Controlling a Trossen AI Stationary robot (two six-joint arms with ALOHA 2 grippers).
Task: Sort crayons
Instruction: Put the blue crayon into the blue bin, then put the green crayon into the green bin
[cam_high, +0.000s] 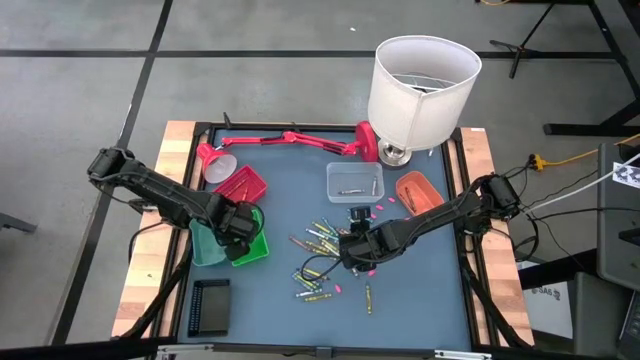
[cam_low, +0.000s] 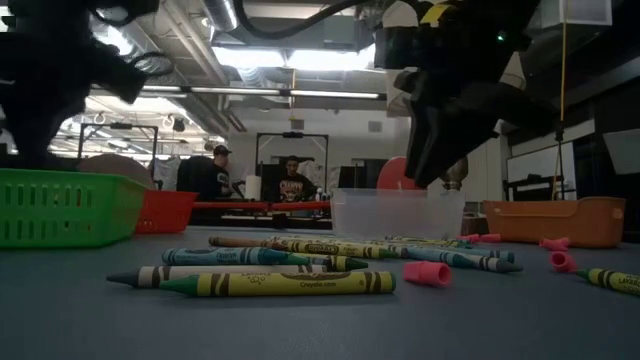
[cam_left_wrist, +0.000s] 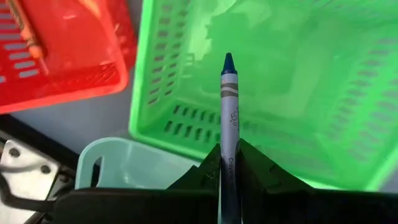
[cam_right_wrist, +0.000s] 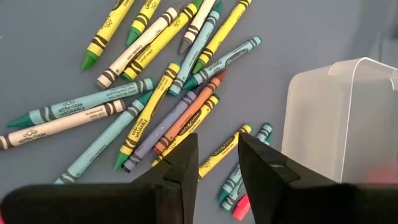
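slatted green plastic tray (cam_left_wrist: 186, 93), slim blue crayon (cam_left_wrist: 229, 118)

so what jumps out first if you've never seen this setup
The scatter of crayons mid-table, with the right gripper open just above them. Next, the left gripper, shut on a blue crayon over the green tray. At the table's far edge stands a big white lampshade.

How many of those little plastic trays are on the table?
6: red tray, green tray and pale blue tray under the left gripper, clear tray mid-table, orange tray at right, black tray at front left.
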